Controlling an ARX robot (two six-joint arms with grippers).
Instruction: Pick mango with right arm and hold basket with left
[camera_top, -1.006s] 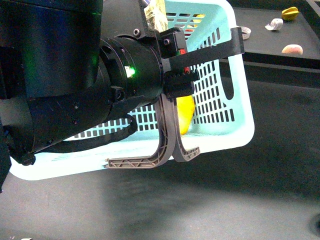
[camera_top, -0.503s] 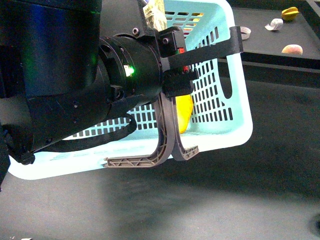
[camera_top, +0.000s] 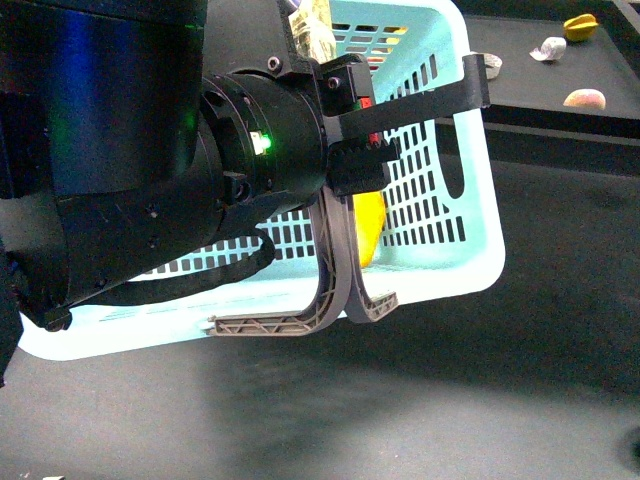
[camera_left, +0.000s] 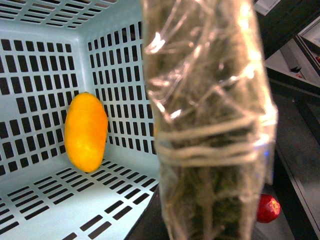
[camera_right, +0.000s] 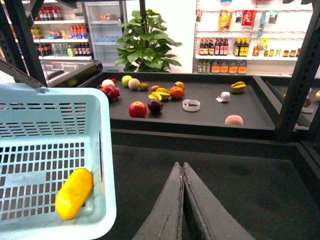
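Mango (camera_right: 74, 194) lies inside the basket (camera_right: 106, 160), at the lower left of the right wrist view, resting against a slotted wall near a corner. At the bottom centre of that view the right jaws are pressed together with nothing between them, off to the right of the basket's rim. In the front view the bulky left arm (camera_top: 130, 170) fills the left half. The left jaws hang at centre in front of the basket's slotted side, close together along their stems and curling apart at the tips. They hold the basket by its taped handle. The taped handle (camera_left: 210, 125) fills the right half of the left wrist view, blurred and very near the lens. The basket is tilted. The fruit looks delivered, so by my reading holding is what remains. Doing it well means a steady left wrist with no swing, the tilt eased toward level so the mango cannot roll, and the right arm clear of the rim.
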